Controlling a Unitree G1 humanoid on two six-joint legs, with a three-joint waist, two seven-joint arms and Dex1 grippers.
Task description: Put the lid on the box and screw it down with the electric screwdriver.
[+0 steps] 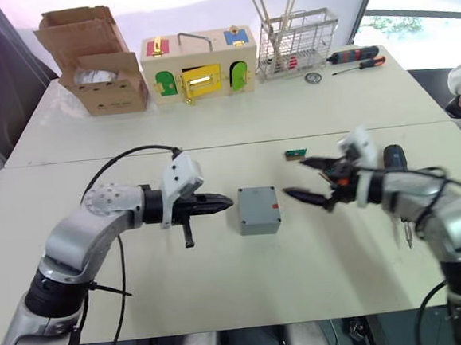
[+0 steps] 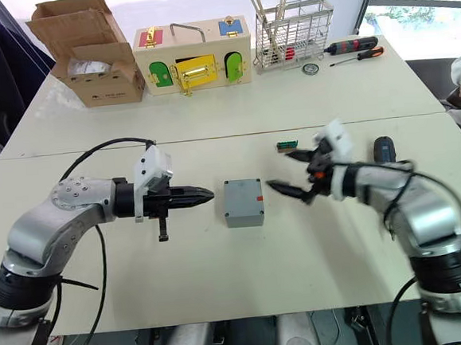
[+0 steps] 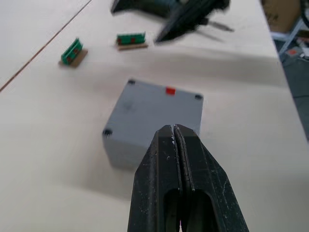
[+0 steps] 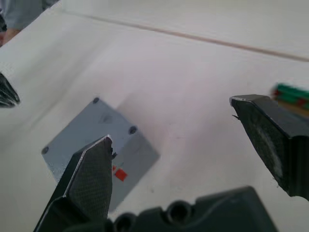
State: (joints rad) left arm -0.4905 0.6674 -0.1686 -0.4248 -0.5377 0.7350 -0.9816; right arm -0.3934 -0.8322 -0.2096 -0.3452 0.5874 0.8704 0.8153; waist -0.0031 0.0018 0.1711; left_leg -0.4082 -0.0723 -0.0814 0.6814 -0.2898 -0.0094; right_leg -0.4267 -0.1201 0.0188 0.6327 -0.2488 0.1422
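The left gripper (image 1: 221, 203) has its two black fingers pressed together into a closed point, holding nothing, and it hovers just beside the left side of the box (image 1: 258, 209), aimed at it without touching. On the other side the right gripper (image 1: 305, 181) is spread wide, one finger low and near the box's right side, the other raised higher and further back, with nothing between them. The box sits on the near table (image 1: 223, 285) between the two grippers, and the lid (image 3: 159, 104) already lies flat on top of it, with a dark screw hole at each corner and a small red mark on the side facing the right gripper. Behind the right forearm lies the electric screwdriver (image 1: 394, 158), dark and thick, resting on the table well apart from the box. A small green part (image 1: 295, 154) lies on the table just behind the right gripper. On the far table stand a cardboard box (image 1: 94, 59), a wooden box with coloured doors (image 1: 198, 65) and a wire rack (image 1: 296, 43), with two hand screwdrivers (image 1: 356, 59) beside it.
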